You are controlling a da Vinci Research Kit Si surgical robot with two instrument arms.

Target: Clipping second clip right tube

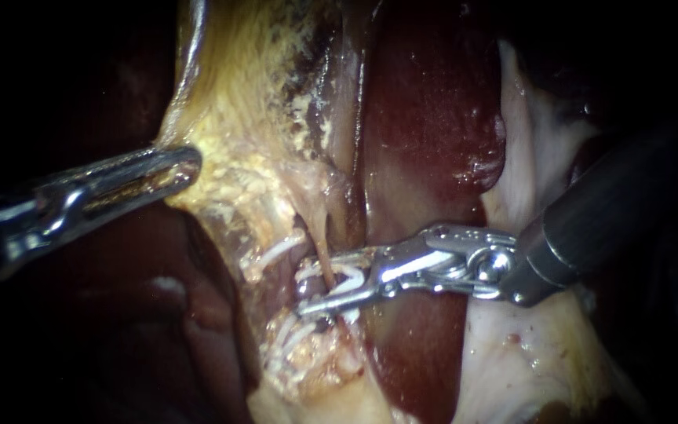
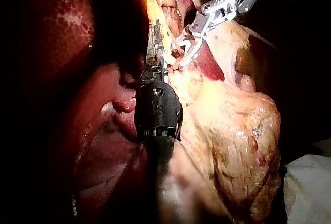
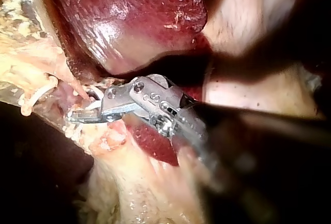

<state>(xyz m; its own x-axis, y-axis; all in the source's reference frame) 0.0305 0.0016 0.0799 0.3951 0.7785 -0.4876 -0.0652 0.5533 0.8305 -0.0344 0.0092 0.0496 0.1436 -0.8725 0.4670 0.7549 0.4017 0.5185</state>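
Note:
My right instrument (image 1: 319, 283) comes in from the right, its jaws open and straddling a thin pale tube (image 1: 322, 239) that runs down from the yellow gallbladder tissue (image 1: 237, 102). A white piece shows between the jaws beside the tube. In the right wrist view the same jaws (image 3: 83, 109) stand around the strand with a gap between them. My left instrument (image 1: 186, 166) enters from the left, shut on the edge of the yellow tissue and holding it taut. The left wrist view shows its jaws (image 2: 155, 43) at that tissue, with the right instrument (image 2: 183, 53) just beyond.
Dark red liver (image 1: 433, 102) lies behind and right of the tube. A white curved piece (image 1: 280, 251) sits on the tissue left of the tube, and frayed whitish tissue (image 1: 304, 341) lies below it. Pale fatty tissue (image 1: 527, 353) lies under the right shaft.

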